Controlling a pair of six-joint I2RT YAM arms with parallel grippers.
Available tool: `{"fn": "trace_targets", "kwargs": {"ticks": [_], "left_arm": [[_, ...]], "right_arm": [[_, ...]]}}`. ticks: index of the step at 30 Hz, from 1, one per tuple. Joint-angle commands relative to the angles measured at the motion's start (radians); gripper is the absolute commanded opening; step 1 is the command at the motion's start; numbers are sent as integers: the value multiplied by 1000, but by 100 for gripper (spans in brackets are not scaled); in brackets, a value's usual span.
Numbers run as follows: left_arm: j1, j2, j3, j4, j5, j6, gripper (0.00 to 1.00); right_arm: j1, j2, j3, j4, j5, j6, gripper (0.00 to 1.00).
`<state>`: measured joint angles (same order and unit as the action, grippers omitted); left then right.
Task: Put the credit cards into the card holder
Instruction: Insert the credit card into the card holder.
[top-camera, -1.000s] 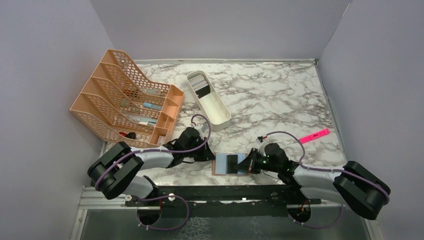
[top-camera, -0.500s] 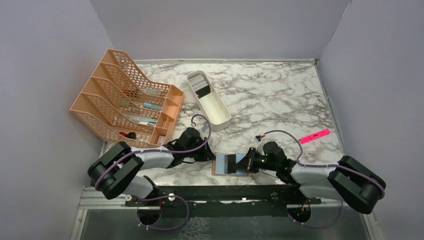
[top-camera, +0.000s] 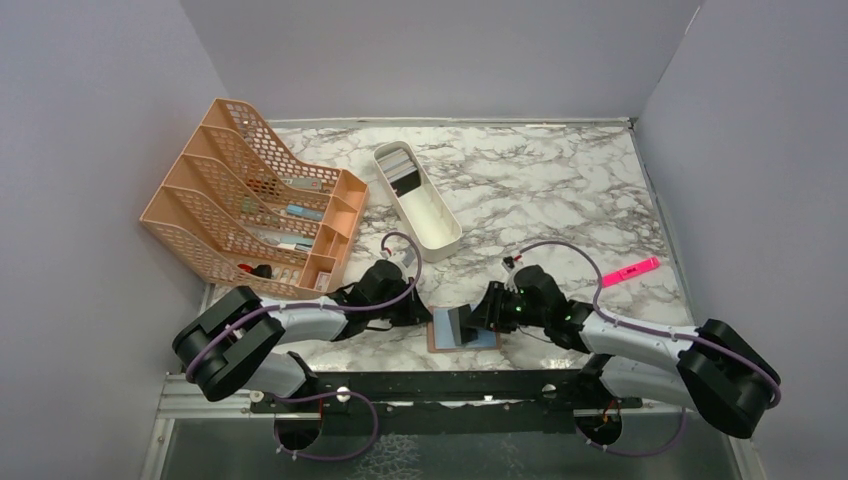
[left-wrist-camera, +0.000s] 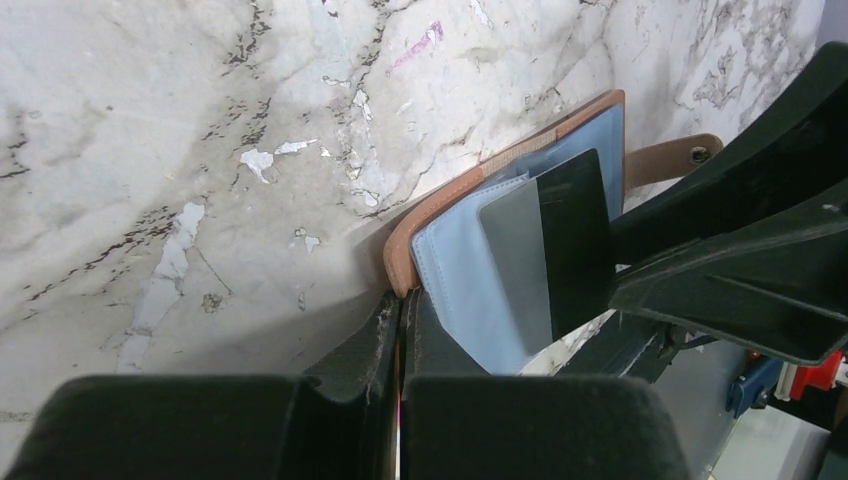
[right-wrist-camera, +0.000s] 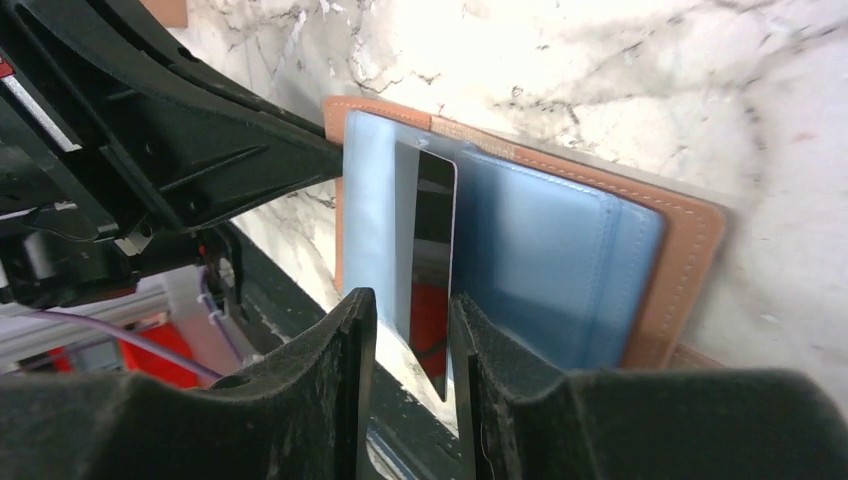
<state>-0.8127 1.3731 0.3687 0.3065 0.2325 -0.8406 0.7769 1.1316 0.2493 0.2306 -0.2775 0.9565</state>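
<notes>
Since last look, right end effector (right-wrist-camera: 410, 305) advanced, jaws parted around dark card (right-wrist-camera: 435, 230) half-seated in card holder (right-wrist-camera: 540, 250); closed left end effector (left-wrist-camera: 400, 320) steadied its edge.

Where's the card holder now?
Top view: the card holder lies open at the near edge of the table, between the left claw and the right claw, a dark card sticking out of it.

The surface (top-camera: 560, 190) is white marble veined with grey and black. The holder (right-wrist-camera: 560, 260) is tan-brown outside with pale stitching and light blue inside. The card (left-wrist-camera: 572, 235) is glossy black, grey toward one edge. The rack (top-camera: 230, 190) is peach-orange mesh, the tray (top-camera: 435, 215) white, the highlighter (top-camera: 630, 270) bright pink. The fingers (right-wrist-camera: 300, 400) are matte black, the cables (top-camera: 560, 248) purple.
</notes>
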Motion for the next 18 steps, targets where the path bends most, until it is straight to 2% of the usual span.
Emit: {"fn": "trace_targets", "kwargs": {"ticks": [1, 10, 18], "left_arm": [[-19, -23, -25, 0, -41, -18, 0], [-34, -50, -47, 5, -67, -35, 0], [-40, -60, -51, 5, -78, -44, 0]], "right_arm": [[-2, -57, 41, -231, 91, -102, 39], [-1, -17, 50, -190, 51, -100, 42], [1, -4, 55, -116, 14, -102, 40]]}}
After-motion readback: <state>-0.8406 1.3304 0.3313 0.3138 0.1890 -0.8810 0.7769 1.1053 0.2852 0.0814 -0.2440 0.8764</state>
